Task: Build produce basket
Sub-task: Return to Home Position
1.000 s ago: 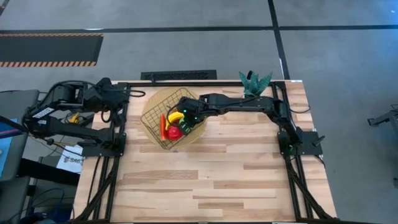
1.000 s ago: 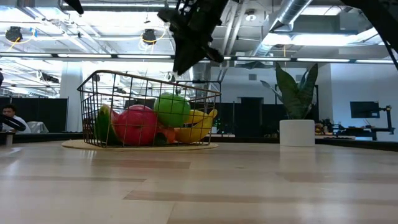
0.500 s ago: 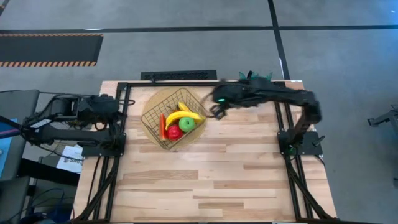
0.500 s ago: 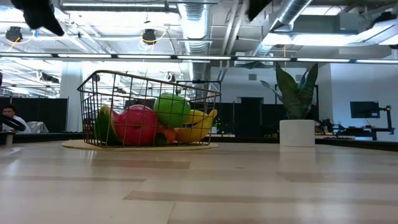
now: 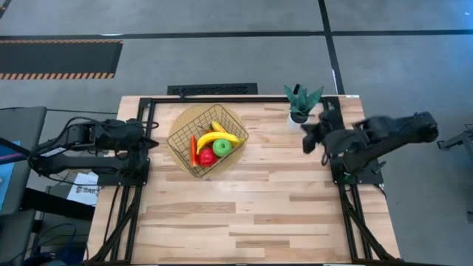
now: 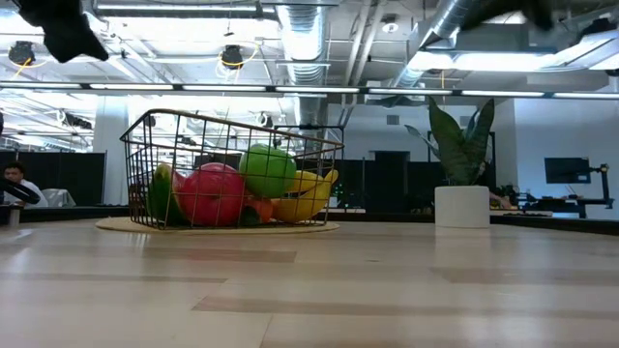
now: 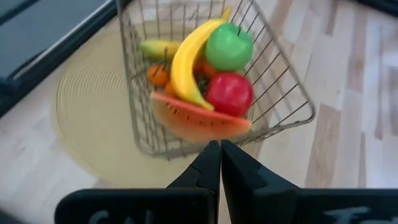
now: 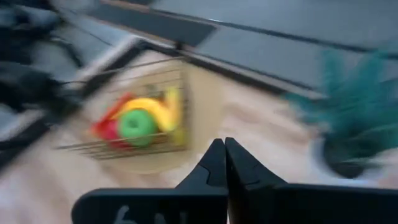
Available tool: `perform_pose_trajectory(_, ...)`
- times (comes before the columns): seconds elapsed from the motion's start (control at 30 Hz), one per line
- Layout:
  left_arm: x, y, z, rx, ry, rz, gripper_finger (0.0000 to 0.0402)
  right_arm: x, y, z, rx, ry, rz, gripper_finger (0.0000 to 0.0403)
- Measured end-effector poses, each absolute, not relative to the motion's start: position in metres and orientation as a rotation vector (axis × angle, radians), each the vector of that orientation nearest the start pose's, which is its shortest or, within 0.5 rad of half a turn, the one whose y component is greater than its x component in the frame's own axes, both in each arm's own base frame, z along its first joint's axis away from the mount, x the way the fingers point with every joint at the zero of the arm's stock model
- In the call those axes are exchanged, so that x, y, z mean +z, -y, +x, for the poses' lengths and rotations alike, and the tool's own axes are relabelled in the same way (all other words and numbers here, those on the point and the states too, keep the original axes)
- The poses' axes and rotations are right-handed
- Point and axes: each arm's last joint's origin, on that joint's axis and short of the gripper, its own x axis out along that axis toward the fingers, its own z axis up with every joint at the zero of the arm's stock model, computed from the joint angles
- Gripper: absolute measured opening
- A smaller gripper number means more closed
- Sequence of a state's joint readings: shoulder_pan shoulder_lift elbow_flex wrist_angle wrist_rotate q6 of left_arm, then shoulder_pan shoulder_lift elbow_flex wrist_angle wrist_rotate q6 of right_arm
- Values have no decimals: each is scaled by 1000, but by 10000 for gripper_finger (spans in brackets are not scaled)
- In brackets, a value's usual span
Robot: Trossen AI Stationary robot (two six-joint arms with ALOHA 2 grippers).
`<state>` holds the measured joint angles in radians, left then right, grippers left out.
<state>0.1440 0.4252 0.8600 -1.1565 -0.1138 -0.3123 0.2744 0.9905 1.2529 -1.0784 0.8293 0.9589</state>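
The wire basket (image 5: pixel 207 140) sits on a round tan mat (image 5: pixel 183 117), left of the table's middle. In it lie a yellow banana (image 5: pixel 219 137), a green apple (image 5: pixel 224 146), a red apple (image 5: pixel 208 157) and a red-orange slice (image 5: pixel 194 150). The left wrist view also shows a second banana (image 7: pixel 158 48) and a small orange piece (image 7: pixel 157 74) in the basket (image 7: pixel 280 93). My left gripper (image 7: pixel 219 155) is shut, off the basket's left side by the table's left edge. My right gripper (image 8: pixel 224 155) is shut, drawn back toward the table's right edge, well clear of the basket (image 8: pixel 134 121).
A green potted plant in a white pot (image 5: pixel 300 103) stands near the far edge, close to my right arm (image 5: pixel 369 137). The low view shows the basket (image 6: pixel 232 169) and the plant (image 6: pixel 462 184) well apart. Bare wood spreads across the table's near half (image 5: pixel 244 214).
My right gripper has pulled away from above the basket and swung fast toward the table's right edge, past the plant. The green apple, hidden under it from above before, now shows among the fruit. My left arm has shifted a little toward the near edge.
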Motion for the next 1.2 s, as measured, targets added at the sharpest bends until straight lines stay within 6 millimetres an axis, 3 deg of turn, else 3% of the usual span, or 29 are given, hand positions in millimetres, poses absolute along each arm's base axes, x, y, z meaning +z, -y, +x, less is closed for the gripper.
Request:
perform_pose_trajectory(0.2, 301, -10, 58, 275, -596, -264, 0, 280, -16, 164, -465, -158, 628, 1)
perform_pose_trajectory(0.33, 277, -10, 67, 213, -557, -266, 0, 243, -5, 160, -362, -5, 704, 1)
perform_pose_trajectory(0.53, 249, -9, 71, 173, -463, -320, 0, 240, 9, 152, -322, 30, 701, 1)
perform_pose_trajectory(0.67, 259, -9, 71, 150, -319, -379, 0, 243, 18, 151, -313, 55, 691, 1)
perform_pose_trajectory(0.77, 272, -9, 76, 112, -185, -317, 0, 244, 24, 151, -308, 62, 678, 1)
perform_pose_trajectory(0.9, 271, -12, 84, 171, -190, -270, 0, 243, 29, 154, -321, 61, 662, 1)
perform_pose_trajectory(1.2, 218, -7, 109, 133, -141, -329, 0, 235, 33, 165, -295, 76, 600, 1)
